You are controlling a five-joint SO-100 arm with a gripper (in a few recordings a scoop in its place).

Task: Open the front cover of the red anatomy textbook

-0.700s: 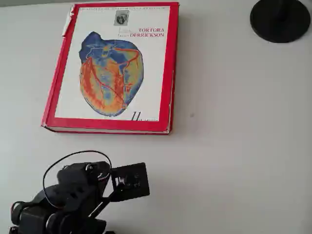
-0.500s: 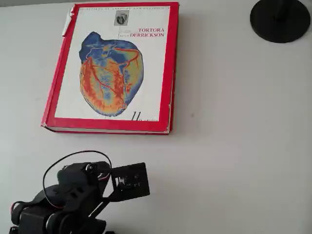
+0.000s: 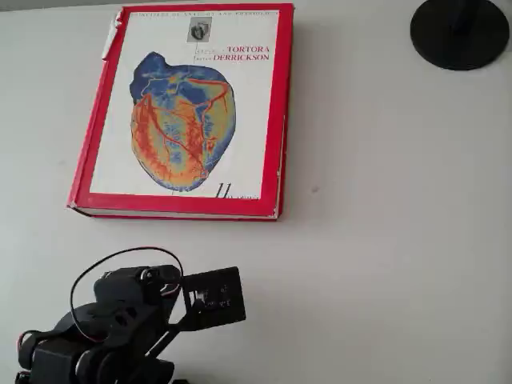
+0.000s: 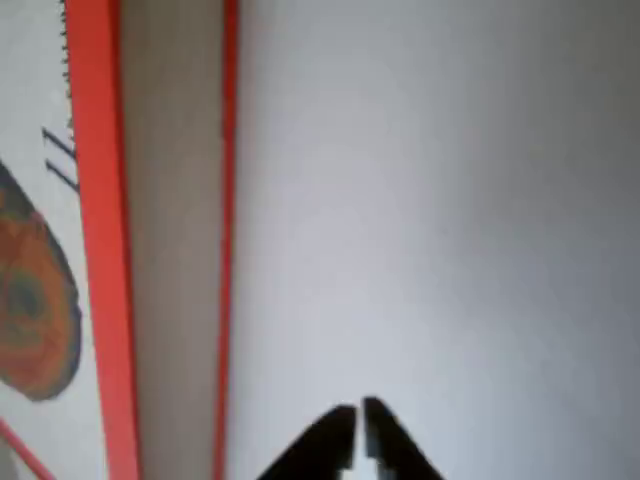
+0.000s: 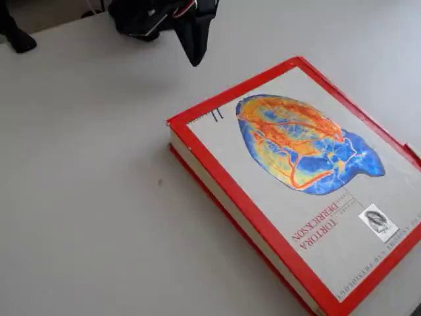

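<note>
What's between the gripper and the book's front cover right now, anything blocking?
Nothing visible. In the fixed view the gripper hangs over bare table, apart from the red anatomy textbook. The front cover lies closed and unobstructed. The black round base sits off to the side.

The red anatomy textbook (image 3: 184, 112) had a stiff board binding. Its front cover (image 5: 309, 174) looked smooth with a soft sheen, and the page block under it was pale matt paper. The table (image 3: 384, 240) was a plain matt white surface. The gripper (image 4: 357, 440) looked like black matt plastic.
</note>
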